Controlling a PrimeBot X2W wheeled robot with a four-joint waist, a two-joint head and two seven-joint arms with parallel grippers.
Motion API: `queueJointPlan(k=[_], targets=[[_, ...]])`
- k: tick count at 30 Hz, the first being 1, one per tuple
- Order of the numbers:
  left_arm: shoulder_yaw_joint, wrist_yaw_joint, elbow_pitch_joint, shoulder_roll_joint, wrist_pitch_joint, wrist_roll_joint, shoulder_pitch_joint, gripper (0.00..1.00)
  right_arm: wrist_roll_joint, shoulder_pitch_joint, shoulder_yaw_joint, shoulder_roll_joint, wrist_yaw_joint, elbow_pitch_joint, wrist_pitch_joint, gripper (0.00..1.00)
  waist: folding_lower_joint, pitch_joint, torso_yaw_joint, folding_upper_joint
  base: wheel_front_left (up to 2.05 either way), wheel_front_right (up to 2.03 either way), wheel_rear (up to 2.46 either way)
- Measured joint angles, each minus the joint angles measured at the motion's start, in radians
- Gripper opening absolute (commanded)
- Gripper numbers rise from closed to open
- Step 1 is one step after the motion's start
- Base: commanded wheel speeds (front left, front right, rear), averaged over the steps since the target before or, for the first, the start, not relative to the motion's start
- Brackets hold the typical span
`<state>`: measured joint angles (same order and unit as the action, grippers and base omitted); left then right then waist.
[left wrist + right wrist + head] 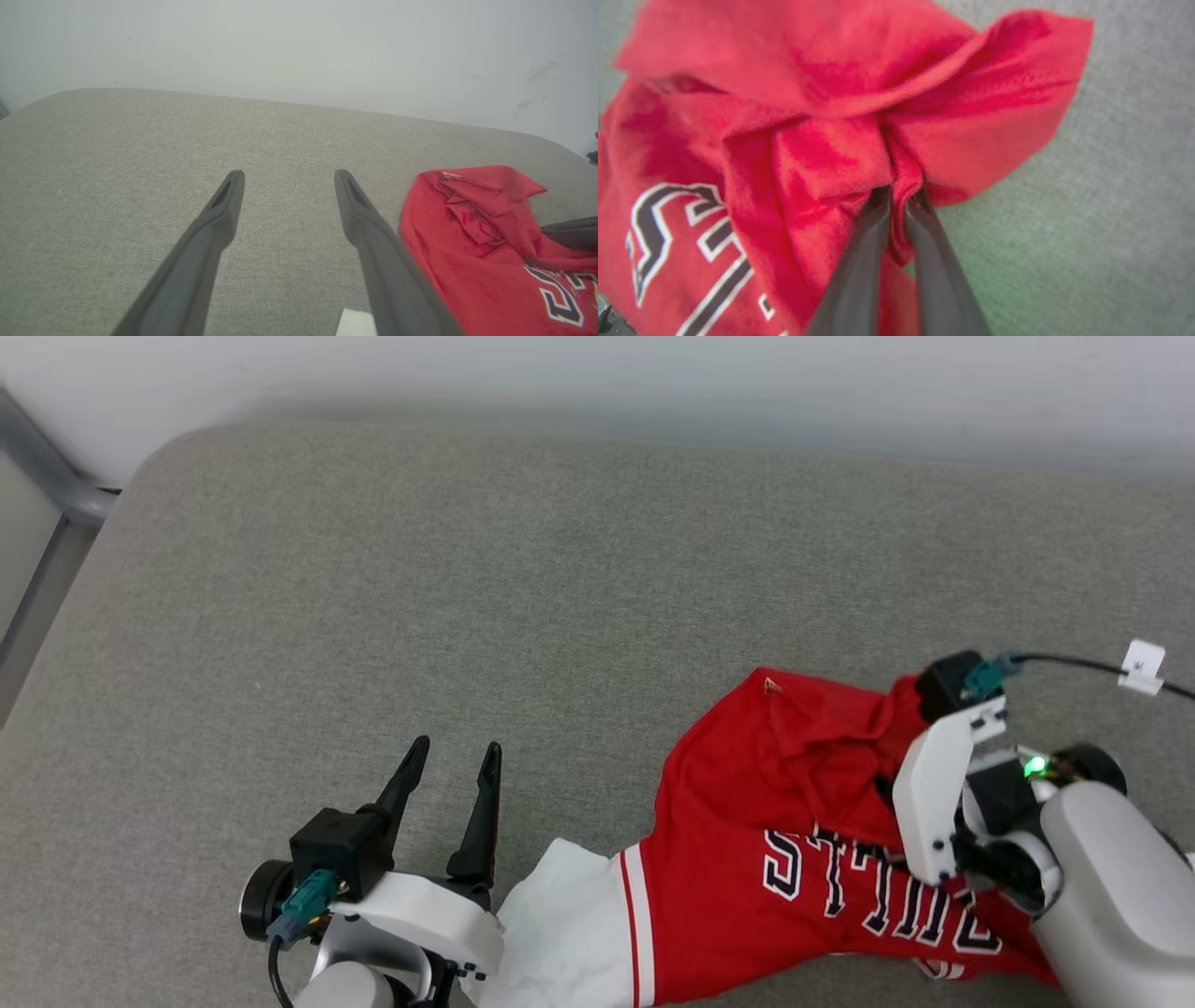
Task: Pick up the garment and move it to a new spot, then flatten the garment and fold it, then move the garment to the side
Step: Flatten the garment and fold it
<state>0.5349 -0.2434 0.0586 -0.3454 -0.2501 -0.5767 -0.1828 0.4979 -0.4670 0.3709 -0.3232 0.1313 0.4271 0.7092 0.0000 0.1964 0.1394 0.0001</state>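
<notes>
Now the shirt [747, 821] lies in a bunched heap on the near right part of the gray bench [467, 569], which stands against a pale wall [653, 383]. It is red, with a white sleeve [569, 924] spread out toward the left and a red and white striped band [635, 924] where the sleeve joins the body. Big black letters [840, 882] with white edges run across the red cloth. In the head view they are upside down and spell "BULLS", and the arm covers part of the word. A tiny white mark [773, 686] sits near the far corner of the shirt, and it is too small to read. The right fingers [900, 193] are squeezed together on a fold of the red cloth near the top of the heap, and the cloth puckers up around their tips. The left fingers [489, 770] are spread wide apart with nothing between them. They point out over the bare bench, just beside the white sleeve, and I cannot tell if they touch it. In the left wrist view the red cloth lies close by the right-hand finger. A black cable [1064, 661] runs off from the right wrist. It has a small white tag [1144, 665] on it, and the mark on the tag is too small to read. A little green light [1034, 766] glows on that wrist.
</notes>
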Motion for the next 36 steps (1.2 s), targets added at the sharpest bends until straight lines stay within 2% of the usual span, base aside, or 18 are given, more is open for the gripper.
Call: queueJointPlan(k=[6,16,17,18,19,21,30,33,36], targets=[[-0.003,0.007,0.015,0.012,-0.006,0.006,-0.013,1.00,-0.035,-0.133,-0.060,-0.005,0.000,0.028,-0.171,0.00,0.0001,0.024,0.014,0.0000,0.00,0.00,0.00],[-0.003,0.047,0.034,0.048,-0.010,0.033,-0.081,1.00,-0.121,-0.342,-0.188,-0.009,0.000,0.189,-0.306,0.00,0.0001,0.115,0.059,-0.0001,0.00,0.00,0.00],[-0.005,0.051,0.039,0.052,-0.010,0.036,-0.086,1.00,-0.122,-0.344,-0.193,-0.003,0.000,0.210,-0.320,0.12,0.0002,0.122,0.064,-0.0001,0.00,0.00,0.00],[-0.006,0.053,0.042,0.055,-0.010,0.037,-0.088,1.00,-0.129,-0.344,-0.194,0.001,0.000,0.230,-0.332,0.48,0.0002,0.127,0.069,0.0000,0.00,0.00,0.00],[-0.009,0.057,0.046,0.058,-0.010,0.037,-0.089,1.00,-0.133,-0.344,-0.195,0.006,0.000,0.246,-0.350,1.00,0.0001,0.131,0.072,0.0000,0.00,0.00,0.00],[-0.013,0.061,0.057,0.064,-0.010,0.040,-0.089,1.00,-0.137,-0.342,-0.195,0.017,0.000,0.265,-0.409,1.00,0.0002,0.131,0.074,-0.0001,0.00,0.00,0.00],[-0.038,0.065,0.077,0.061,-0.010,0.047,-0.056,1.00,-0.187,-0.224,-0.250,0.057,0.000,0.252,-0.818,1.00,0.0000,0.057,0.043,0.0000,0.00,0.00,0.00],[-0.045,0.059,0.081,0.051,-0.010,0.047,-0.031,1.00,-0.191,-0.155,-0.267,0.079,0.000,0.218,-0.887,1.00,0.0000,0.018,0.027,0.0000,0.00,0.00,0.00],[-0.046,0.049,0.076,0.044,-0.006,0.043,-0.002,1.00,-0.190,-0.065,-0.279,0.095,0.000,0.162,-0.912,1.00,-0.0001,-0.024,0.011,0.0000,0.00,0.00,0.00]])
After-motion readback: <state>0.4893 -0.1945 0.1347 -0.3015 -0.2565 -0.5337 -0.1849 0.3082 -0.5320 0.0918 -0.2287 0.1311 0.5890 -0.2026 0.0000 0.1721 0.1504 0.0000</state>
